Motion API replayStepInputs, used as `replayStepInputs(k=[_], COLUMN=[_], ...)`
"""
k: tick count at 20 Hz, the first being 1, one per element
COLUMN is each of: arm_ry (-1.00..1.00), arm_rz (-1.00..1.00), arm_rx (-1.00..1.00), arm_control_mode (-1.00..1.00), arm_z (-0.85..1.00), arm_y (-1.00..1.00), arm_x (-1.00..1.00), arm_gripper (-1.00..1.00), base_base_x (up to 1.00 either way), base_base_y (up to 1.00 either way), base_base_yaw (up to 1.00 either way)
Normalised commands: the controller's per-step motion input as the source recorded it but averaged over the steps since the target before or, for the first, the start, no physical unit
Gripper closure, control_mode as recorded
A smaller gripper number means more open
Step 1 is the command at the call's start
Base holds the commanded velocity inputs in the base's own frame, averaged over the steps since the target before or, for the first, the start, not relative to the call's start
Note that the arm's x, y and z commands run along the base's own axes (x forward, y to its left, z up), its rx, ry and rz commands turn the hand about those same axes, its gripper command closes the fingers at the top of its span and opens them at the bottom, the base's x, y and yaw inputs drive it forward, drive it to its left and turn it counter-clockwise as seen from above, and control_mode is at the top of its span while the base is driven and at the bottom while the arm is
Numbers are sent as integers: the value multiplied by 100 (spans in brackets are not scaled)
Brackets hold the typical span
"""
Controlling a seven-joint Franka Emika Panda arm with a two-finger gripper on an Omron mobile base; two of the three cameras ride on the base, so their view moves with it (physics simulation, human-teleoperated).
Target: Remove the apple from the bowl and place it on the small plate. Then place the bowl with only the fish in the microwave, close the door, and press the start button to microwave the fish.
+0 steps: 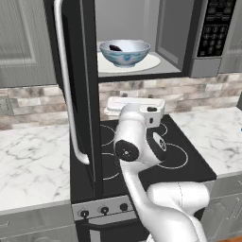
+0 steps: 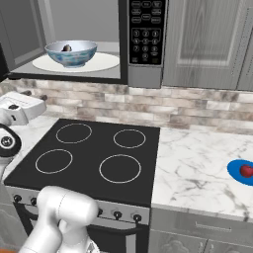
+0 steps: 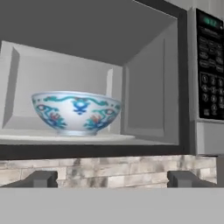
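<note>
Now we see the bowl (image 1: pixel 125 52) with the fish (image 1: pixel 115 47) standing on the white turntable plate (image 2: pixel 106 61) inside the microwave (image 3: pixel 192 87), whose door (image 1: pixel 78 99) is swung wide open. Our gripper (image 3: pixel 113 178) has its fingers far apart, holding nothing, below the opening. The apple (image 2: pixel 245 171) lies on the small plate (image 2: pixel 236 172) on the counter.

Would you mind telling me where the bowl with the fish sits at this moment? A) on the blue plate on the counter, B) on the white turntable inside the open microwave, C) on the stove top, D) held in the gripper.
B: the bowl rests on the white turntable inside the microwave, whose door stands open; the apple lies apart on the small plate.
</note>
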Motion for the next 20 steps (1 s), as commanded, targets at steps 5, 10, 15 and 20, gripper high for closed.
replayStepInputs(k=[5,10,15,20], arm_ry=[-3,-10,-6,-4], arm_rz=[-12,-9,-4,-2], arm_rx=[-20,-12,-12,-7], arm_control_mode=[-100,-100,-100,-100], arm_z=[-15,-10,-5,-2], arm_y=[39,17,26,31], arm_x=[25,13,13,1], arm_gripper=[-100,-100,-100,-100], base_base_x=[0,0,0,0], base_base_y=[0,0,0,0], base_base_yaw=[0,0,0,0])
